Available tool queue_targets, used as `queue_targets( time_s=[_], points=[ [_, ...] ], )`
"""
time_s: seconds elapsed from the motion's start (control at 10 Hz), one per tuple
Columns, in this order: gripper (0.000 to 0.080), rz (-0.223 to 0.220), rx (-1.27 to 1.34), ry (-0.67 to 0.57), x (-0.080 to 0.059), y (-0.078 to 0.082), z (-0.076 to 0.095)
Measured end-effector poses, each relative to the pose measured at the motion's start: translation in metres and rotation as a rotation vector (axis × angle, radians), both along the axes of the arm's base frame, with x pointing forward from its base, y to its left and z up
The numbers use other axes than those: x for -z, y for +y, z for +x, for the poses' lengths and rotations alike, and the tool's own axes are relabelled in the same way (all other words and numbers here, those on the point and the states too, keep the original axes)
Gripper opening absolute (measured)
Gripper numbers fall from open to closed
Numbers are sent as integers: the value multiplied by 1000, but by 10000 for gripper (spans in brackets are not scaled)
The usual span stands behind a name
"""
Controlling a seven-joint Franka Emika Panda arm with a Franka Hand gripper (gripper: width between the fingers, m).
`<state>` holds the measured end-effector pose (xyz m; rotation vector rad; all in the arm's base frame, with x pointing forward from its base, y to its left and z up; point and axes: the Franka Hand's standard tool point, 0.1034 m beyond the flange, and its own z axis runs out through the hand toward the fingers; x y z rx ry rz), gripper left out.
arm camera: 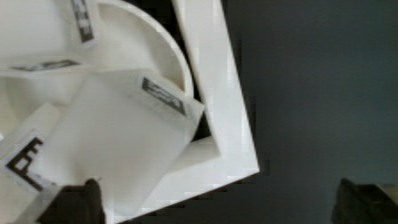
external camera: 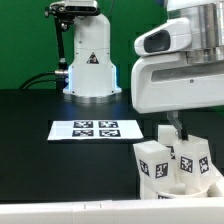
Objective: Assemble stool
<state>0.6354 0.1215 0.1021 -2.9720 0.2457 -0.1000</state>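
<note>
Stool parts are being approached from above by the gripper [external camera: 172,128], whose jaws are being held spread wide with nothing between them; in the wrist view only the two dark fingertips [arm camera: 75,203] are showing, one at seven o'clock and one at five o'clock of the picture, and bare dark table is lying between them at the far one. In the exterior view the gripper is hanging just above the legs [external camera: 172,160], which are being kept together as a cluster of chunky white blocks with black-and-white tags, at about four o'clock from the centre of the table [external camera: 40,110]. Beneath and beside them, in the wrist view, the round seat [arm camera: 134,60] is being seen resting against a white frame [arm camera: 228,120]; whether it is touching the legs cannot be told. The marker board [external camera: 97,129] is lying flat, near the cluster at its ten o'clock. The robot base [external camera: 90,65] is standing well apart at twelve o'clock.

The step in hand is judged to be the picking of one leg. For it to be done well, a single block should be centred between the jaws, the descent should be made straight, and neighbouring legs should not be nudged before closing.
</note>
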Motion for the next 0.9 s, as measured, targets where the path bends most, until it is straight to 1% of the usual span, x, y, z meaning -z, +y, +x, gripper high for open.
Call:
queue_targets(
  time_s=[0.2, 0.3, 0.4, 0.5, 0.6, 0.7, 0.8, 0.9],
  points=[
    [649, -21, -122, -17, 0, -3, 0],
    [649, -76, -333, -40, 0, -7, 1],
    [649, -109, -459, -49, 1, -11, 1],
    [649, -141, -593, -49, 7, -14, -1],
    [649, -144, -634, -40, 15, -15, -4],
    [649, -147, -638, -32, 22, -12, -6],
    [649, -146, -638, -29, 27, -8, -8],
    [649, -150, -634, -41, 29, -9, -7]
  ],
)
